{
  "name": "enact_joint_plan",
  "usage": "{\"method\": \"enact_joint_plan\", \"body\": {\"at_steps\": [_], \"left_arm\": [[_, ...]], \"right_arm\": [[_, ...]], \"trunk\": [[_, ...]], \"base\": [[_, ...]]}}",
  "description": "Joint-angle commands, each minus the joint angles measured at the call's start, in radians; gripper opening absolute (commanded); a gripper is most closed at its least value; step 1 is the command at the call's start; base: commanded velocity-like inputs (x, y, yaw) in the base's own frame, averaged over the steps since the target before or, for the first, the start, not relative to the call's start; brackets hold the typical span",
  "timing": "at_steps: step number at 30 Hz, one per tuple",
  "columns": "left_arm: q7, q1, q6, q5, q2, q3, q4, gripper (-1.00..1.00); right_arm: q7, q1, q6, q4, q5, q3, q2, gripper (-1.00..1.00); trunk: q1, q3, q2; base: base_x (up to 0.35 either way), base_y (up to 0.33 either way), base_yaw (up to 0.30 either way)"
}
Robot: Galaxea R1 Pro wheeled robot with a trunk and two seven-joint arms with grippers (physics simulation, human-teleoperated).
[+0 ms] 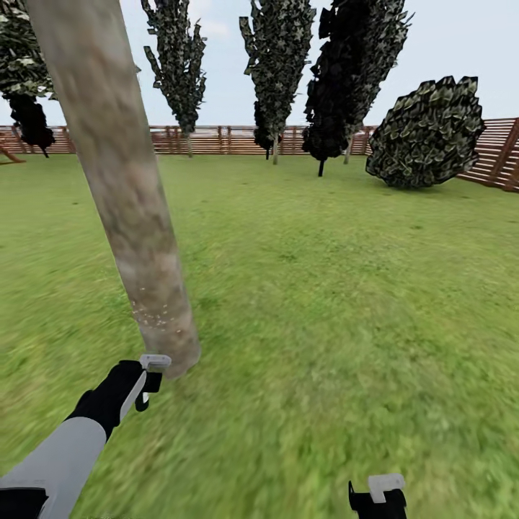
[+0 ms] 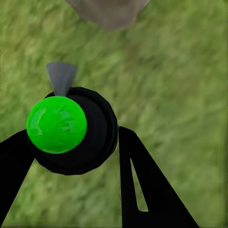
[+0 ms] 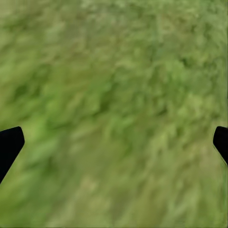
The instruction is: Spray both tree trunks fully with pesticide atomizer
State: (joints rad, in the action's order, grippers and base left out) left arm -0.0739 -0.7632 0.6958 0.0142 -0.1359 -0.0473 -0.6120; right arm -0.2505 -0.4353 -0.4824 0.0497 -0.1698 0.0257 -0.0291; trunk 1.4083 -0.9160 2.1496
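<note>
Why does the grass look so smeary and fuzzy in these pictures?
Head view: the green lawn smears near the bottom edge, while the reddish-brown slatted wooden fence stays fairly sharp. Left wrist view: grass is soft behind the crisp bright green round-topped bottle. Right wrist view: all blurry grass, no clear shadows.

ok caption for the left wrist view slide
Left claw gripping the pesticide atomizer above grass, near the tree trunk.

One thick pale tree trunk rises on the lawn. Behind it, along the fence, stand four dark columnar conifers and one round shrub. Two grippers show: left gripper and right gripper.
</note>
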Motion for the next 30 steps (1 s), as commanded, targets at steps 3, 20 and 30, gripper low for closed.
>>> {"method": "enact_joint_plan", "body": {"at_steps": [3, 20, 30], "left_arm": [[-0.005, -0.001, 0.005, 0.001, -0.001, -0.005, -0.003, -1.0], [-0.006, -0.02, -0.009, 0.034, 0.033, -0.007, -0.011, -1.0], [-0.007, -0.145, -0.003, 0.039, 0.05, -0.008, -0.01, -1.0]], "right_arm": [[-0.009, 0.0, -0.001, -0.001, -0.01, 0.002, 0.0, 1.0], [-0.009, 0.0, -0.001, -0.001, -0.009, 0.002, -0.002, 1.0], [-0.009, 0.0, 0.0, -0.001, -0.009, 0.002, -0.003, 1.0]], "trunk": [[0.0, -0.001, 0.0], [0.0, -0.001, 0.0], [0.0, -0.001, 0.0]], "base": [[0.117, -0.3, 0.072], [0.021, -0.155, 0.145], [0.0, 0.0, 0.165]]}}
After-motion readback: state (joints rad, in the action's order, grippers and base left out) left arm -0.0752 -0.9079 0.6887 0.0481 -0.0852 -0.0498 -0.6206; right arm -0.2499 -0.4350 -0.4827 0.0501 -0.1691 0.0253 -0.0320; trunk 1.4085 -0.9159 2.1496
